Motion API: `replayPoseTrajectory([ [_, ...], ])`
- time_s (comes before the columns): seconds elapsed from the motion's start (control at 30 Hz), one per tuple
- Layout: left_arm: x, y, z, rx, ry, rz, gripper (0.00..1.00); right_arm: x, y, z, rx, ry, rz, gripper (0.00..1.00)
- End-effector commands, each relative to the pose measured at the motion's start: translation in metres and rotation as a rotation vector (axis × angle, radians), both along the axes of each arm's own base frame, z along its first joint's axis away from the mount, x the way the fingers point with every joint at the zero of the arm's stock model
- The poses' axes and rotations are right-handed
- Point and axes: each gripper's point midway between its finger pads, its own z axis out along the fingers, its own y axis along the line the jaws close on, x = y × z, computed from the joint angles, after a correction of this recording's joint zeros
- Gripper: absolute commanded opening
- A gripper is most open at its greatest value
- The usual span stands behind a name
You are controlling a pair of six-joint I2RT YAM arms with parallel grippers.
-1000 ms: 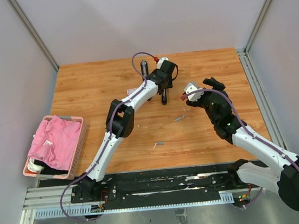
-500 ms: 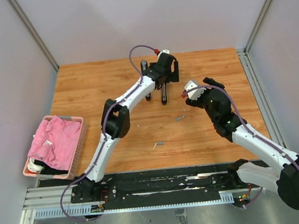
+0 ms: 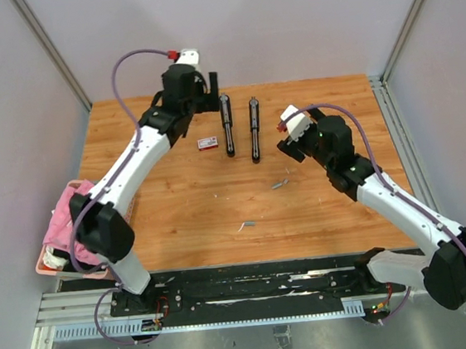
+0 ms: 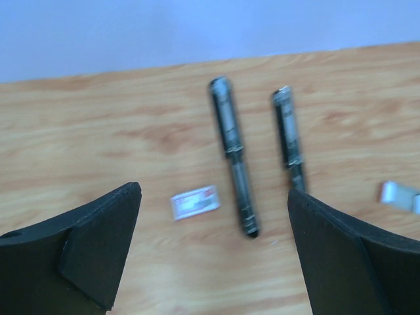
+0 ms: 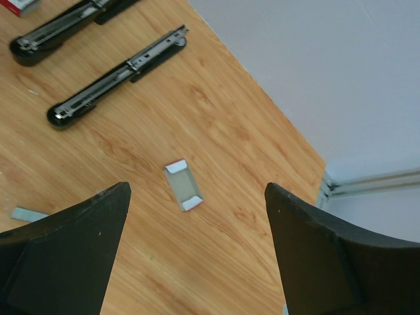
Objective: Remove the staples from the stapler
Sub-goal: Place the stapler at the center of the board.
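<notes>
Two long black stapler bodies lie opened flat side by side near the table's back: one stapler (image 3: 227, 125) (image 4: 233, 164) (image 5: 72, 23) and a second (image 3: 255, 129) (image 4: 289, 138) (image 5: 118, 72). Short grey staples (image 3: 279, 184) (image 5: 26, 213) lie loose on the wood, with another strip (image 3: 247, 224) nearer the front. My left gripper (image 3: 207, 84) (image 4: 213, 210) hangs open at the back left of the staplers, holding nothing. My right gripper (image 3: 287, 135) (image 5: 197, 197) stands open to their right, also holding nothing.
A small red-and-white box (image 3: 208, 143) (image 4: 195, 201) lies left of the staplers. An open grey box tray (image 5: 182, 186) (image 4: 400, 193) rests on the wood below my right gripper. A pink basket (image 3: 125, 215) with pink cloth sits at the table's left edge.
My left arm has swung from above the right stapler to the back left, uncovering the staplers and the box, and its jaws have opened. The right arm shifted slightly towards the back.
</notes>
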Motion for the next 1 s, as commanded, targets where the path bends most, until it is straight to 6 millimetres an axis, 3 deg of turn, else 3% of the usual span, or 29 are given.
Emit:
replayPoseTrajectory([
  [0.0,-0.035,0.079,-0.016,0.174,0.021,0.063,0.98,0.003,0.026,-0.006,0.137,0.133,0.060,0.85],
  [0.07,-0.064,0.111,-0.028,0.241,0.049,0.075,0.98,0.006,0.037,-0.015,0.154,0.185,0.066,0.85],
  [0.1,-0.081,0.126,-0.047,0.278,0.087,0.066,0.98,0.008,0.040,-0.020,0.153,0.205,0.051,0.85],
  [0.13,-0.094,0.137,-0.044,0.289,0.076,0.059,0.98,0.011,0.045,-0.023,0.148,0.216,0.042,0.85],
  [0.23,-0.137,0.170,-0.061,0.343,0.082,0.056,0.98,0.020,0.060,-0.037,0.127,0.259,0.047,0.85],
  [0.33,-0.177,0.184,-0.087,0.396,0.099,0.001,0.98,0.033,0.072,-0.052,0.135,0.318,0.032,0.85],
  [0.5,-0.230,0.185,-0.111,0.391,0.080,-0.115,0.98,0.045,0.089,-0.084,0.096,0.455,-0.019,0.85],
  [0.63,-0.245,0.187,-0.122,0.362,0.034,-0.110,0.98,0.054,0.097,-0.117,0.052,0.521,-0.044,0.86],
  [0.7,-0.249,0.188,-0.114,0.349,-0.004,-0.106,0.98,0.053,0.100,-0.130,0.047,0.562,-0.040,0.85],
  [0.77,-0.251,0.185,-0.108,0.328,-0.020,-0.117,0.98,0.051,0.101,-0.141,0.044,0.598,-0.046,0.85],
  [0.97,-0.248,0.180,-0.125,0.340,0.043,-0.150,0.98,0.051,0.100,-0.166,0.006,0.641,-0.059,0.86],
])
